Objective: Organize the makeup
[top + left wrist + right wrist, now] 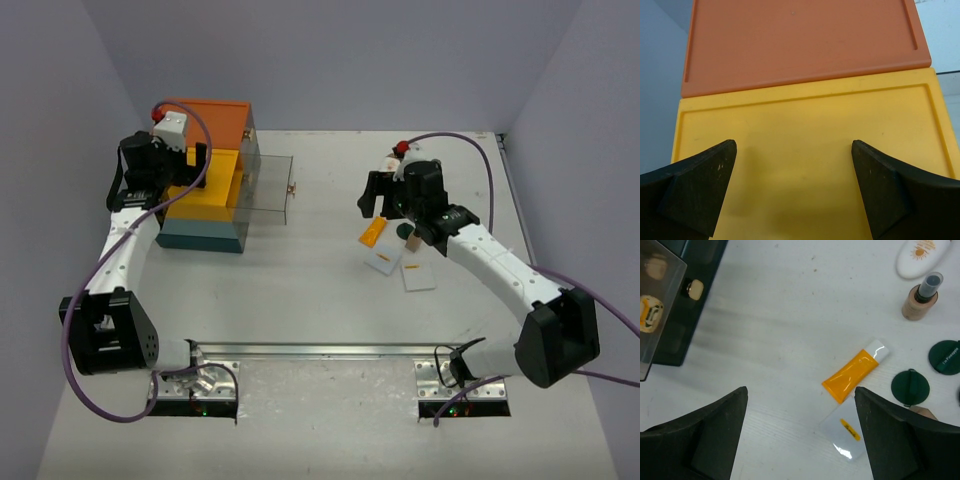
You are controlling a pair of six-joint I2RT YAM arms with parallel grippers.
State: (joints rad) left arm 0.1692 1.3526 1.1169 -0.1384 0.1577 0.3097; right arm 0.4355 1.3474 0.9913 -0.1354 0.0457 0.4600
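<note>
Tabletop [320, 300] pale grey-white, walls [330, 60] lavender-grey; left tool [794, 150], right tool [801, 392] both wide apart, empty

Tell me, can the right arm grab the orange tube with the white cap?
Probably yes: the right gripper hangs open near the orange tube with the white cap, and nothing covers it.

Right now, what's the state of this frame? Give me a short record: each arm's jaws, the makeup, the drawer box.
left jaws: open, empty, over the yellow tier of the drawer box
right jaws: open, empty, hovering by the orange tube
makeup lying loose: orange tube, white packets, green discs, tan bottle
clear drawer: pulled out
</note>
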